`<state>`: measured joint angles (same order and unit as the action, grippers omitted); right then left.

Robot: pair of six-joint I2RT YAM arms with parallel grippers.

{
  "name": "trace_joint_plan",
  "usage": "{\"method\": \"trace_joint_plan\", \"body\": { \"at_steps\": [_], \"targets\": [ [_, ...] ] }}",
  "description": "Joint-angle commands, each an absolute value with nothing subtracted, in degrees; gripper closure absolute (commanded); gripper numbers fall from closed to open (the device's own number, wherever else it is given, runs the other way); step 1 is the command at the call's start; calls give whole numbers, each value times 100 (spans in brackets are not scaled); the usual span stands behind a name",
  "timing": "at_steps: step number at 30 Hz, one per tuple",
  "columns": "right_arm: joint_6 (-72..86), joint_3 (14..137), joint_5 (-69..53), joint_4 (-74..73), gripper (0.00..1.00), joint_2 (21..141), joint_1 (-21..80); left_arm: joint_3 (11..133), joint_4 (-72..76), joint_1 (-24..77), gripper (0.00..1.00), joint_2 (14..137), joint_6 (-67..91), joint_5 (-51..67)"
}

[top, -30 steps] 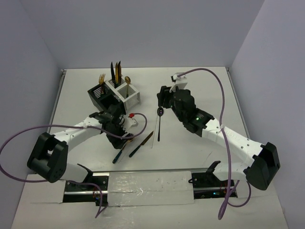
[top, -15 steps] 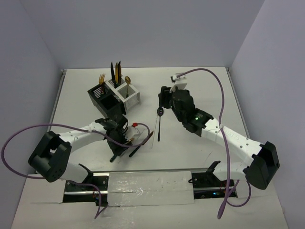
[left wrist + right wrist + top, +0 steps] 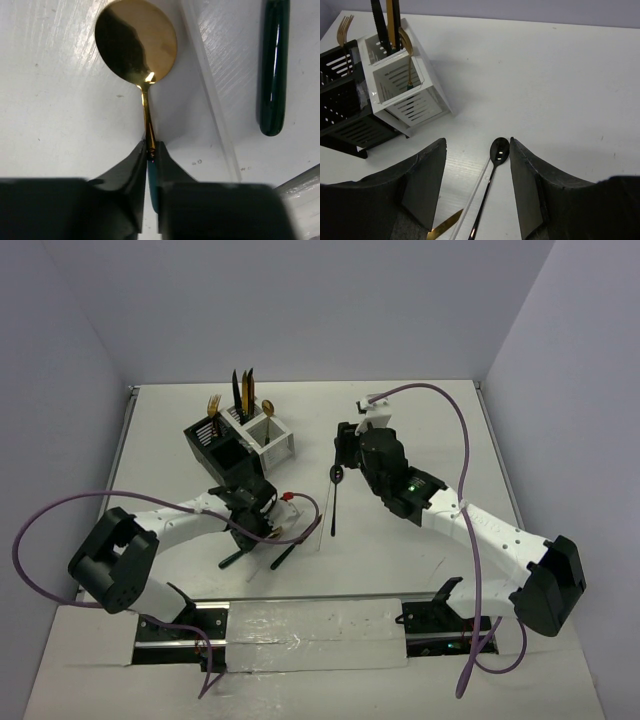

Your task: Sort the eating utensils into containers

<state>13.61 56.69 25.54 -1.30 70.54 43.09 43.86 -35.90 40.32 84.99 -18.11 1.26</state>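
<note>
Overhead, containers: I see the black caddy [image 3: 212, 446] and the white caddy [image 3: 270, 437] joined side by side on the far left part of the table [image 3: 430, 420]. A gold fork [image 3: 213, 403], three knives [image 3: 243, 390] and a standing spoon [image 3: 268, 408] stick up out of them.
Overhead, left gripper: the left gripper [image 3: 262, 530] is down at the table, on the near side of the caddies. A dark green handle pokes out beneath it toward me; I think it belongs to the gold spoon [image 3: 232, 559], though the arm hides the join.
Overhead, right gripper: the right gripper [image 3: 343, 452] hangs over the bowl end of the black spoon [image 3: 334, 505], which lies flat mid-table.
Left wrist, grip: my fingers [image 3: 125, 170] are clenched on the thin neck of the gold spoon [image 3: 136, 42], whose round bowl lies on the table.
Left wrist, neighbours: a pale chopstick [image 3: 207, 85] lies just right of the spoon, and a loose green handle [image 3: 272, 70] lies beyond that.
Right wrist, grip: the fingers [image 3: 427, 185] are spread wide and grasp nothing.
Right wrist, below: the black spoon [image 3: 499, 150] lies between them on the table, bowl pointing away.
Right wrist, containers: the white caddy [image 3: 405, 85] holds the knives and the standing spoon, and the black caddy [image 3: 340, 100] sits at its left.
</note>
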Motion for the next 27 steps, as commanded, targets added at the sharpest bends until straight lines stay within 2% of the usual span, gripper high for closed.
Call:
{"method": "trace_joint_plan", "body": {
  "at_steps": [1,2,7,20,27],
  "targets": [
    [1274,5669,2725,-53,39,6952,4263,4183,-3287,4052,91,8807,-1837,-79],
    [1274,5660,2716,-44,39,6926,4254,4192,-3270,4052,100,8824,-1837,-53],
    [1274,5581,2707,-35,39,6856,4219,4324,-3173,4052,100,8728,-1749,-53],
    [1459,5309,2575,-35,39,6548,3982,5229,-2707,3464,100,6787,-1442,491],
    [1547,5177,2549,-35,39,6364,3885,5800,-989,3156,100,6398,-1108,397]
  ]
}}
